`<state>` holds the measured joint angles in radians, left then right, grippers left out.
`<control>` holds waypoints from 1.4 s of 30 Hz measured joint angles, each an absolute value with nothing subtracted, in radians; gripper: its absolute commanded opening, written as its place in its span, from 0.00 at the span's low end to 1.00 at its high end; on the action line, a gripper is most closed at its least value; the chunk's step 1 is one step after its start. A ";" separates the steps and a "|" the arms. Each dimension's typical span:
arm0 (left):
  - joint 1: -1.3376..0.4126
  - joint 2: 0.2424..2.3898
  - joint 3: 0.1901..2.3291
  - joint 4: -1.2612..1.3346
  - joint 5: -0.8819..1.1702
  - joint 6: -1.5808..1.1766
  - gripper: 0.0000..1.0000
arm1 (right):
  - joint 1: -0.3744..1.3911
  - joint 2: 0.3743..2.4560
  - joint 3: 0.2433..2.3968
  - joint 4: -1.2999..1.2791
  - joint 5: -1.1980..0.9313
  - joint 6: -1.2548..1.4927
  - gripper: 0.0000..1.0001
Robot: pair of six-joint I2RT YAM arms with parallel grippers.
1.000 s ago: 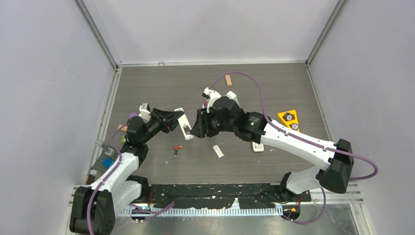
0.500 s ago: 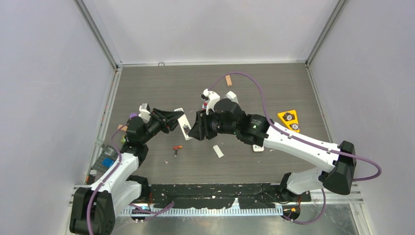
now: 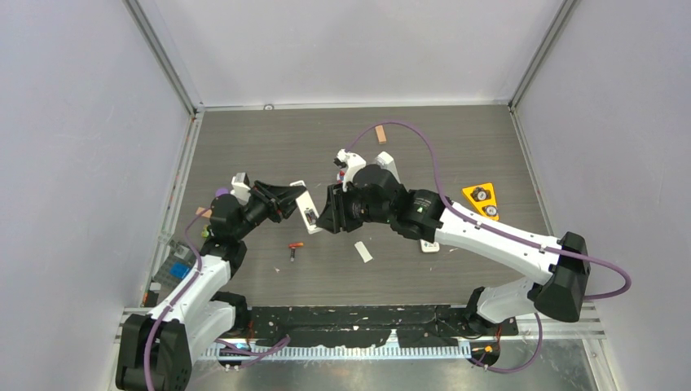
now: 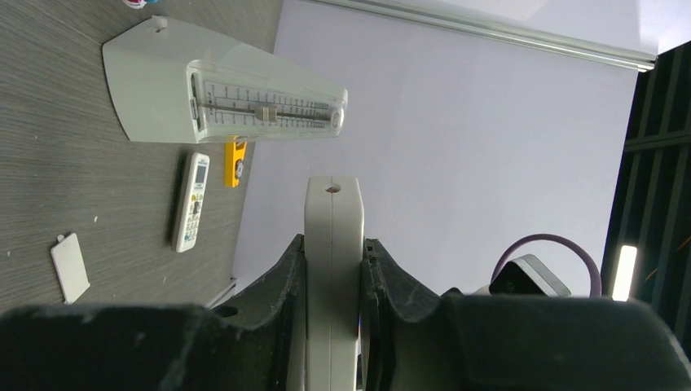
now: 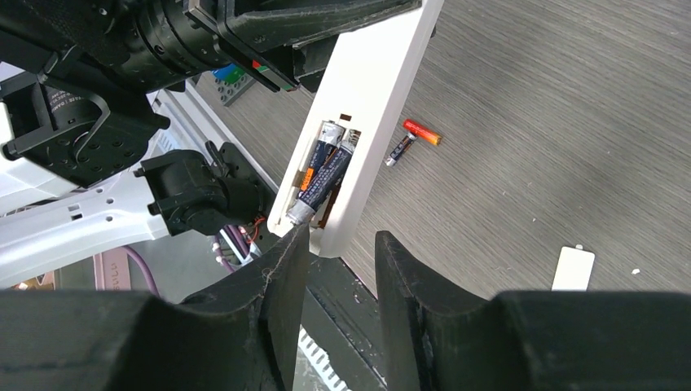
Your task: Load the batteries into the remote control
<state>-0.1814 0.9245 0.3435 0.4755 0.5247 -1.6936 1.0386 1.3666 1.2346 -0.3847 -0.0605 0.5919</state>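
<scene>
White remote control (image 5: 383, 81) pinched by left end effector (image 4: 334, 252); right end effector (image 5: 341, 238) spread.

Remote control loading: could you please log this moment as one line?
left gripper: holds remote control aloft | batteries: two inside, two on table | right gripper: open at its end | cover: on table

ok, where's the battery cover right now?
Top view, centre: cover lies flat between the loose batteries to its left and the buttoned remote to its right.

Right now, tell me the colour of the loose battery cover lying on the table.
White; the cover shows best in the right wrist view.
</scene>
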 measured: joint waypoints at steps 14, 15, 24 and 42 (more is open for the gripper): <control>-0.181 0.924 0.344 0.451 0.524 -1.690 0.00 | 1.047 1.368 1.235 -0.359 -0.065 0.574 0.42; -0.181 0.924 0.344 0.450 0.524 -1.690 0.00 | 1.048 1.368 1.235 -0.359 -0.065 0.573 0.42; -0.181 0.914 0.344 0.444 0.524 -1.687 0.00 | 1.052 1.380 1.252 -0.395 -0.046 0.574 0.41; -0.181 0.905 0.331 0.426 0.516 -1.668 0.00 | 1.049 1.406 1.287 -0.446 0.006 0.610 0.41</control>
